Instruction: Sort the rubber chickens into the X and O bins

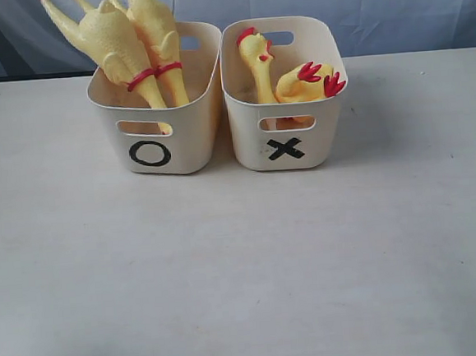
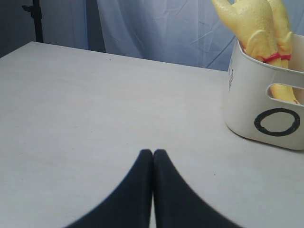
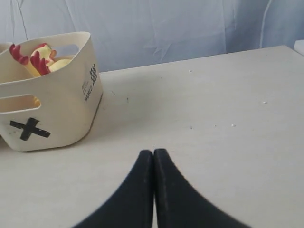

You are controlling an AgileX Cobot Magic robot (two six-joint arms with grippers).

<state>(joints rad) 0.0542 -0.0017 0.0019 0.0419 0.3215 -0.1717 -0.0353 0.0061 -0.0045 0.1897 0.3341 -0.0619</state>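
Observation:
Two large yellow rubber chickens (image 1: 116, 43) (image 2: 251, 28) stand head-down in the cream O bin (image 1: 158, 151) (image 2: 247, 109), their red neck bands at the rim. Two smaller chickens (image 1: 301, 82) (image 3: 40, 59) with red combs lie in the X bin (image 1: 302, 152) (image 3: 71, 118) beside it. My left gripper (image 2: 153, 152) is shut with nothing in it, over bare table to the left of the O bin. My right gripper (image 3: 153, 151) is shut and empty, over bare table to the right of the X bin. Neither gripper shows in the exterior view.
The two bins stand side by side at the back of the pale table (image 1: 245, 268). A blue-grey cloth backdrop (image 1: 389, 5) hangs behind them. A dark stand (image 2: 35, 19) rises past the table's far corner in the left wrist view.

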